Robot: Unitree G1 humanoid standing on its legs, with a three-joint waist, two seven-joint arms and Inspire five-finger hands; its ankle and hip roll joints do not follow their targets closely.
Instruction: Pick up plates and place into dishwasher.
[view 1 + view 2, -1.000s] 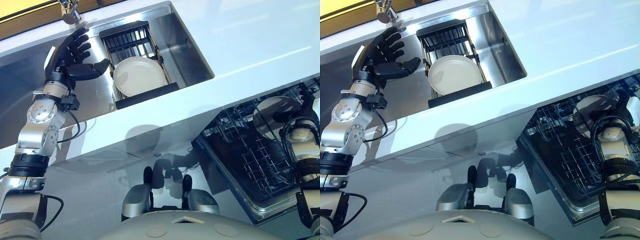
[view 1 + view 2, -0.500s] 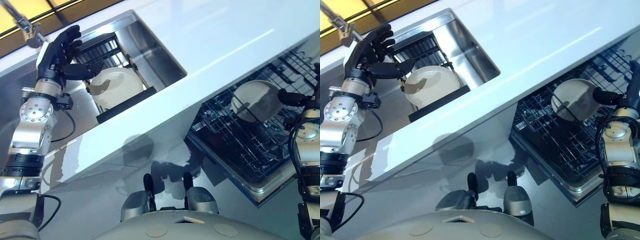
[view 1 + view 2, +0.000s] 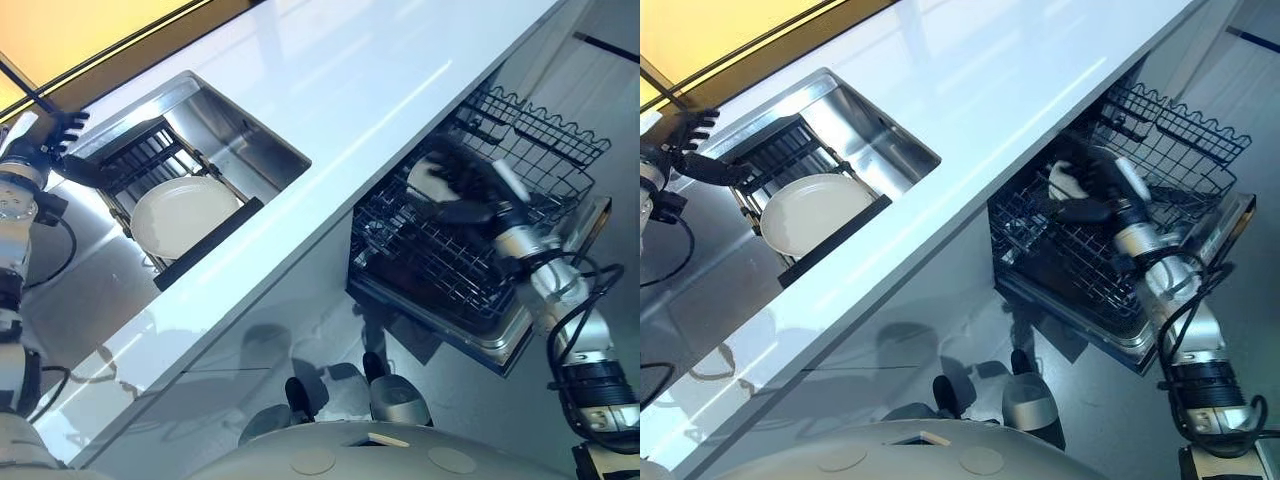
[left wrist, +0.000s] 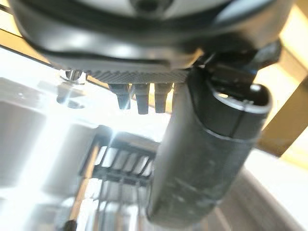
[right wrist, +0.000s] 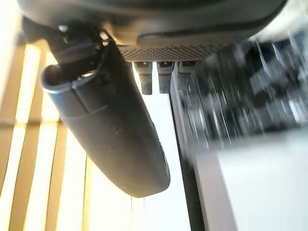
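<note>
The left hand (image 3: 48,145) hangs over the far left end of the sink (image 3: 255,140), fingers straight and spread. Its thumb points at the empty far half of the black dish rack (image 3: 130,165). Half a second ago the thumb reached over the rim of the cream plate (image 3: 185,215); now the hand is clear of it. The head camera has also swung, so the whole scene sits differently. The cream plate lies flat in the near half of the dish rack, inside the sink. The white countertop (image 3: 330,90) runs on to the right. Below it, the dishwasher rack (image 3: 420,270) stands pulled out, and a white plate (image 3: 1062,180) stands in it. The right hand (image 3: 1110,185), earlier beside that plate, now lies across it, fingers above and thumb below. They do not clamp it.
</note>
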